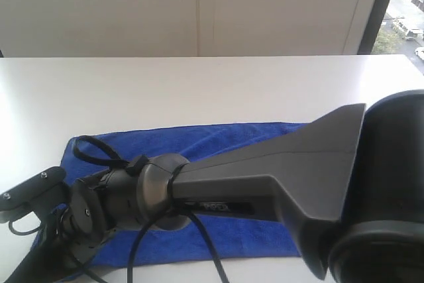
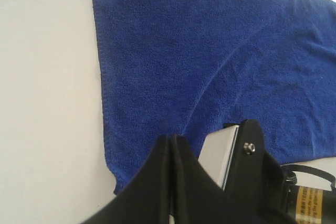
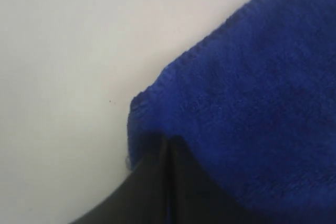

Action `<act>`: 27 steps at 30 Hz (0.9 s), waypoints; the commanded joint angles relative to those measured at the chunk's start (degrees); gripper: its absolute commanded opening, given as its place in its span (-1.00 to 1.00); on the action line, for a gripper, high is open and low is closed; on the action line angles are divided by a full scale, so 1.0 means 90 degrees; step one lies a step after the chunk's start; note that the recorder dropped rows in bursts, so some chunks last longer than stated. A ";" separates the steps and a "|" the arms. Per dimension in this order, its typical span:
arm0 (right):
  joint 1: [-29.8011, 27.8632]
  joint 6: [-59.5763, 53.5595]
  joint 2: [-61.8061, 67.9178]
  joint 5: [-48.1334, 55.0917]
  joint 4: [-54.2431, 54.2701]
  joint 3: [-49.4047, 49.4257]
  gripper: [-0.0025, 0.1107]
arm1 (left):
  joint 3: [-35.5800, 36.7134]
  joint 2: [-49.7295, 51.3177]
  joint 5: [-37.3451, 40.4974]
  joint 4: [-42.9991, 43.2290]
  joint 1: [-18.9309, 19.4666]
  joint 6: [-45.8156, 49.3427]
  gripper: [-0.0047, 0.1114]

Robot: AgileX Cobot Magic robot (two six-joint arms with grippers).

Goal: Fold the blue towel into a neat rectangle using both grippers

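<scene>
Two grippers: both closed, both working toward the left end of the blue towel (image 1: pixel 218 144)
Left gripper (image 2: pixel 171 141): fingers pressed together, tips high above the cloth just inside a corner; a crease curves away from them, but whether any cloth is caught between them I cannot tell
Right gripper (image 3: pixel 168 142): fingers together at a corner, blue pile showing on both sides of the tips; clamped on the cloth by what looks a thin bite
Towel: spread nearly flat along the near side of the tabletop (image 1: pixel 199 84), left of middle; well apart from the far edge; no fold shows
Right arm (image 1: pixel 265 177): reaches across from the right, low over the cloth; hides much of it
Risk, slip: so small a bite may pull free on the lift; the corner would drop back
Risk, skew: if only one gripper truly holds, the cloth would rise lopsided; edges would not meet square
Risk, snag: cables (image 1: pixel 93 154) hang close above the cloth and the grippers sit near each other; a careless sweep could drag the towel or knock them together
</scene>
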 commanded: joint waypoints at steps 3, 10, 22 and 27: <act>-0.0053 -0.0051 0.0165 -0.0138 -0.0691 -0.0020 -0.96 | -0.0009 -0.0036 0.0116 -0.0133 0.0022 0.0059 -0.92; -0.0157 -0.0051 0.0241 -0.0128 -0.1575 -0.0020 -0.96 | -0.0009 -0.0036 0.0116 -0.0133 -0.0003 0.0053 -0.92; 0.0102 0.0249 0.0241 -0.0027 -0.1671 -0.0020 -0.96 | -0.0009 -0.0036 0.0116 -0.0133 -0.0002 0.0080 -0.92; 0.0164 0.0208 0.0111 -0.0173 -0.1699 -0.0020 -0.96 | -0.0009 -0.0036 0.0116 -0.0133 -0.0002 0.0080 -0.92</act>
